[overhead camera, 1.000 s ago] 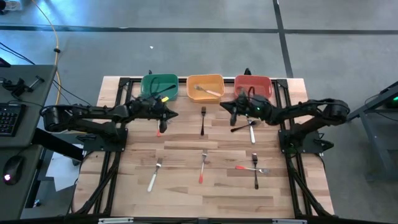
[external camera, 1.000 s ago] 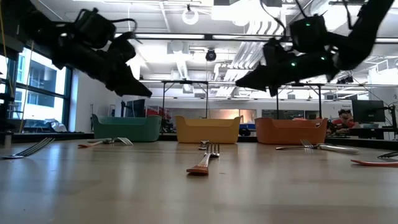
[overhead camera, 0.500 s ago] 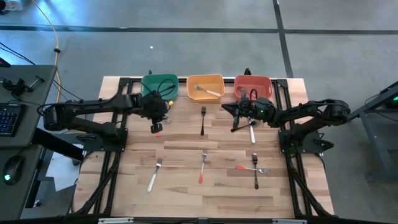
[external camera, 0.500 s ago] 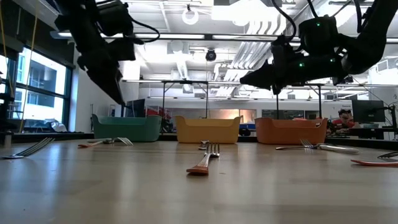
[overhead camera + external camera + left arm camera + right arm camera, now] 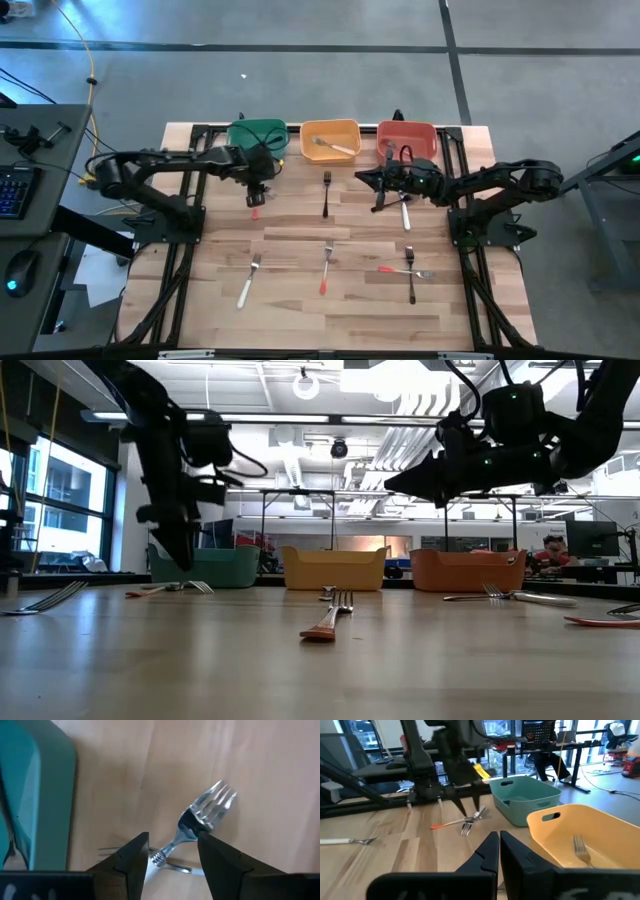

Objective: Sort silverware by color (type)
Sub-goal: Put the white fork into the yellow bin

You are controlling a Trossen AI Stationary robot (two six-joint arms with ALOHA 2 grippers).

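Observation:
Two forks lie crossed on the table in front of the green bin (image 5: pixel 256 135): one with a red handle (image 5: pixel 447 824), and one whose silver head (image 5: pixel 210 802) shows. My left gripper (image 5: pixel 172 839) points down just above them, open, a finger on either side of the silver-headed fork's neck. Its handle is hidden behind the gripper. My right gripper (image 5: pixel 499 850) hovers shut in front of the red bin (image 5: pixel 407 138), with nothing showing between its fingers. A white-handled fork (image 5: pixel 330 147) lies in the orange bin (image 5: pixel 345 128).
More forks lie on the table: a black one (image 5: pixel 326 192) at centre back, a white one (image 5: pixel 405 210) below my right gripper, a white one (image 5: pixel 248 282) near left, a red one (image 5: pixel 326 270) at centre, and a red and a black one crossed (image 5: pixel 408 271) near right.
My left gripper has swung from slanting down toward the table's right to pointing straight down. It has drawn a little toward the left edge and sunk over the two crossed forks by the green bin.

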